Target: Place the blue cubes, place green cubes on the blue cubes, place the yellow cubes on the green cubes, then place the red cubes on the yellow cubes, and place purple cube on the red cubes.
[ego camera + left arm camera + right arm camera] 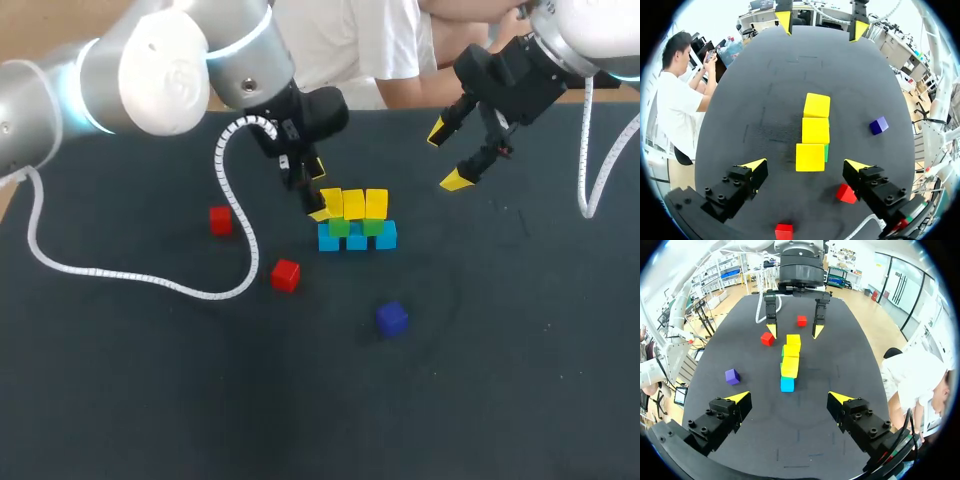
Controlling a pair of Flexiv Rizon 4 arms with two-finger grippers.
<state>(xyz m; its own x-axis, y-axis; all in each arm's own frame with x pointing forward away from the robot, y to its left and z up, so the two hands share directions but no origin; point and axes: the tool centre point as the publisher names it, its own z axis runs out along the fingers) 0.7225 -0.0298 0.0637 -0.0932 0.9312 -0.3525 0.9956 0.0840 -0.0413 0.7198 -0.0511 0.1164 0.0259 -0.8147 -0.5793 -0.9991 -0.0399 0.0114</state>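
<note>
A small stack stands mid-table: a row of blue cubes [357, 241], green cubes [340, 228] on them, and three yellow cubes [353, 204] in a row on top. My left gripper [309, 197] is open at the stack's left end. In its wrist view the nearest yellow cube [810, 157] lies between its fingers, with a gap on each side. My right gripper [448, 155] hangs open above the table, to the right of the stack and apart from it. Two red cubes [220, 220] [285, 274] and a purple cube [392, 318] lie loose on the mat.
The black mat [520, 380] covers the table. The left arm's white cable [235, 215] loops over the mat between the two red cubes. A person sits beyond the far edge, not reaching over it.
</note>
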